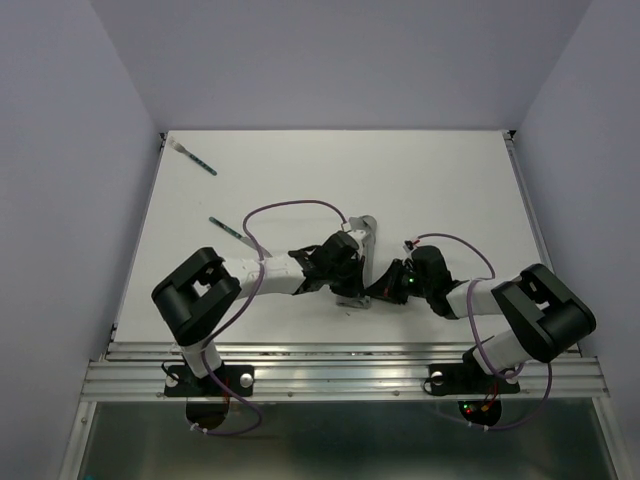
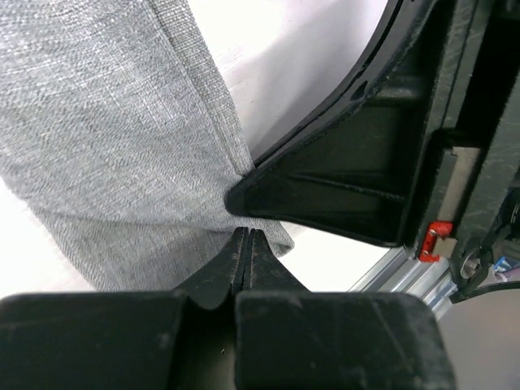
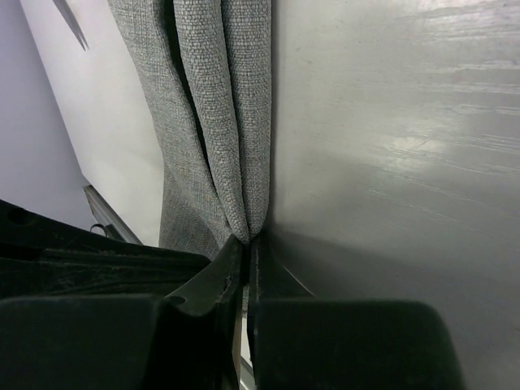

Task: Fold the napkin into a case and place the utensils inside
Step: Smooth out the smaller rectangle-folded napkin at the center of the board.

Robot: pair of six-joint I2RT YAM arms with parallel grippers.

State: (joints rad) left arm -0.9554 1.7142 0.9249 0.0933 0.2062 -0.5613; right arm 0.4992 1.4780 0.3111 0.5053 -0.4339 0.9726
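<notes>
The grey napkin (image 1: 363,231) lies as a narrow folded strip at mid-table, between my two grippers. My left gripper (image 1: 343,268) is shut, and its tips (image 2: 246,236) sit against the napkin (image 2: 122,122) near its lower edge, with no cloth visibly between the jaws. My right gripper (image 1: 380,289) is shut on the napkin's edge, and bunched folds of the napkin (image 3: 219,97) run into its jaws (image 3: 248,241). Two teal-handled utensils lie apart at the far left: one (image 1: 197,160) near the back corner, the other (image 1: 228,229) closer in. No finished case shows.
The white table (image 1: 450,190) is walled at the back and both sides. A metal rail (image 1: 340,365) runs along its near edge in front of the grippers. Purple cables (image 1: 295,207) loop above both wrists. The right gripper's black body (image 2: 357,179) crowds the left wrist view.
</notes>
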